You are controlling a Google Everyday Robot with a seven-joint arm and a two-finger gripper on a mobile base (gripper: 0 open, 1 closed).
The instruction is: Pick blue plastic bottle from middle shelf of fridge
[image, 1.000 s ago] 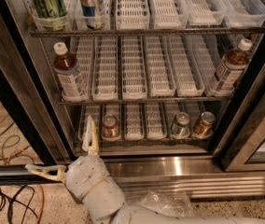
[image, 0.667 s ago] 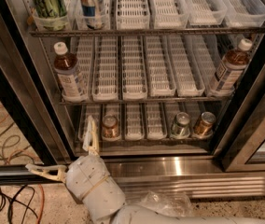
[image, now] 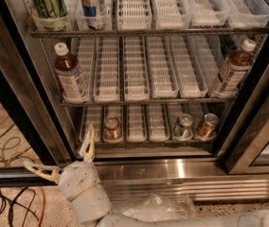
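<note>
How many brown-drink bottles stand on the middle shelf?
2. The left bottle stands in the middle shelf's leftmost lane, the right bottle in its rightmost. None looks hidden. The hand is low left, below the shelves, open.

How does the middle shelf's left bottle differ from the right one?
The left bottle stands at the middle shelf's left end, above the gripper low at left; the right bottle at its right end. The left bottle's label looks paler, the right bottle's darker. Both hold brown drink under white caps.
</note>
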